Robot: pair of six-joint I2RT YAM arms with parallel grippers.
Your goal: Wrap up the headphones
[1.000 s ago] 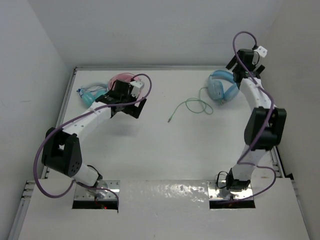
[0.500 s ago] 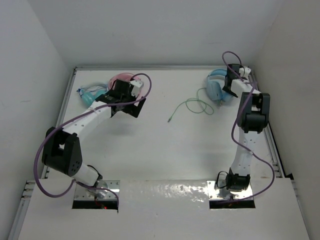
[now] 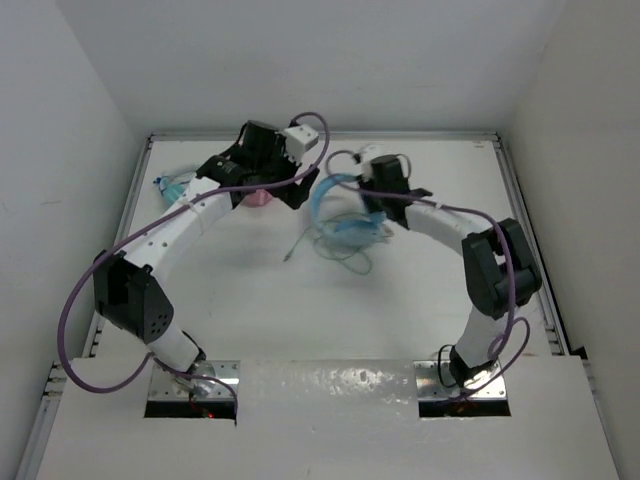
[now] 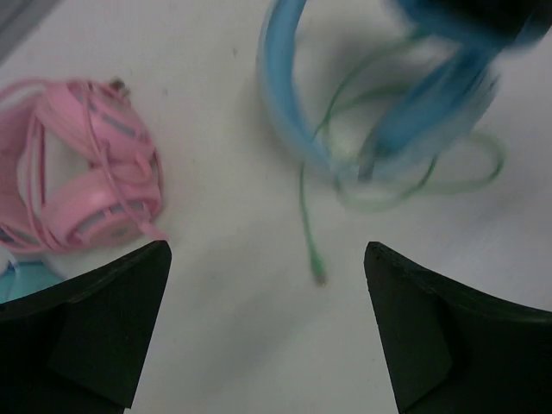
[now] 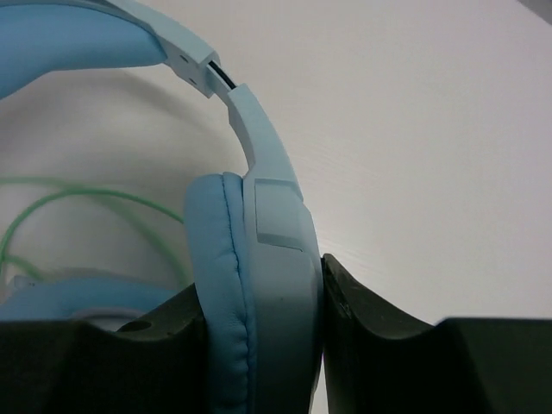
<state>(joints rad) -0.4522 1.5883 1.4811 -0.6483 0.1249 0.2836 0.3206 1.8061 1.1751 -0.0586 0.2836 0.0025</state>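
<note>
One move — headphones [image 3: 345, 230], right end effector [image 5: 259, 297] mid-table.

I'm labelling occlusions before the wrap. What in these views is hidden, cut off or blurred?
- Top view: pink headphones mostly hidden under the left arm.
- Left wrist view: blue headphones motion-blurred, cable loops unreadable.
- Left wrist view: teal headphones cut by the corner.
- Right wrist view: cable runs off the left edge.

pink headphones [image 4: 86, 164] just beside left hand [image 4: 266, 252]
</note>
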